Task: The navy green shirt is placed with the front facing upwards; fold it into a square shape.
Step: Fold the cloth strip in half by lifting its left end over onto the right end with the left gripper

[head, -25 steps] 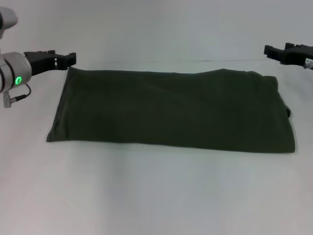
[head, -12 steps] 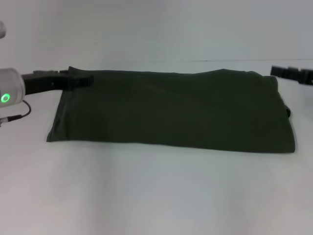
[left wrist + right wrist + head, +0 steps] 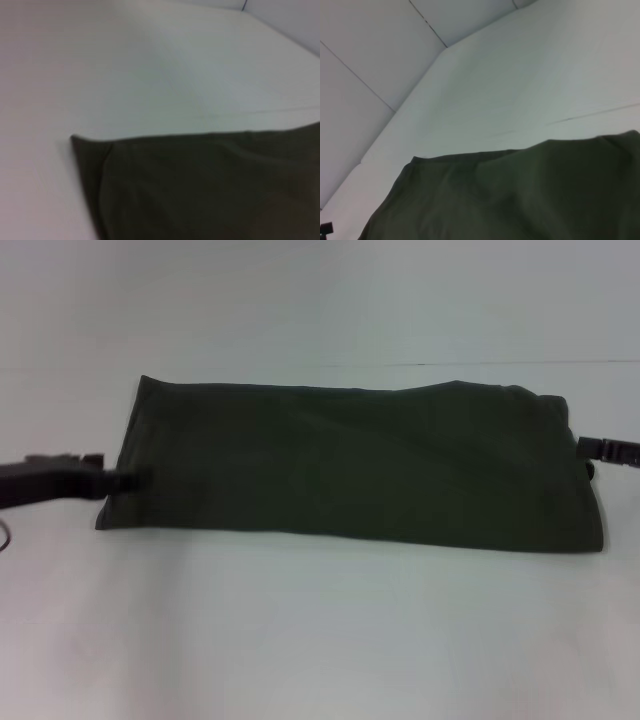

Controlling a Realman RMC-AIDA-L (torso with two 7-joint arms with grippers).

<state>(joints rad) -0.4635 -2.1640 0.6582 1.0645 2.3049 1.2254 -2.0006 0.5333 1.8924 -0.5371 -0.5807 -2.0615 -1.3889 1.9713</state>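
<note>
Cloth is the whole problem here: the navy green shirt (image 3: 350,465) lies flat on the white table (image 3: 320,640) as a long, wide band, already folded over itself so that only plain green shows and no lettering is visible. It stretches from the left of the scene to the right, with its far edge close to a thin seam line in the table top. The left gripper (image 3: 120,480) sits low at the shirt's left short edge, near the near-left corner, its tip hovering above the shirt (whether it is spread or closed I cannot tell). The right gripper (image 3: 600,448) is at the right short edge, about midway along it, and its finger state is likewise not readable. The wrist views show only shirt corners and bare table, with soft ripples in the fabric. I judge the shirt light, limp and without any stiffness, so it will sag and drag rather than keep its shape when lifted. It is not fragile. A sound hold would be a pinch through all layers at a corner of one short edge, so the stacked layers travel together when that end is brought over toward the other to make a square.
</note>
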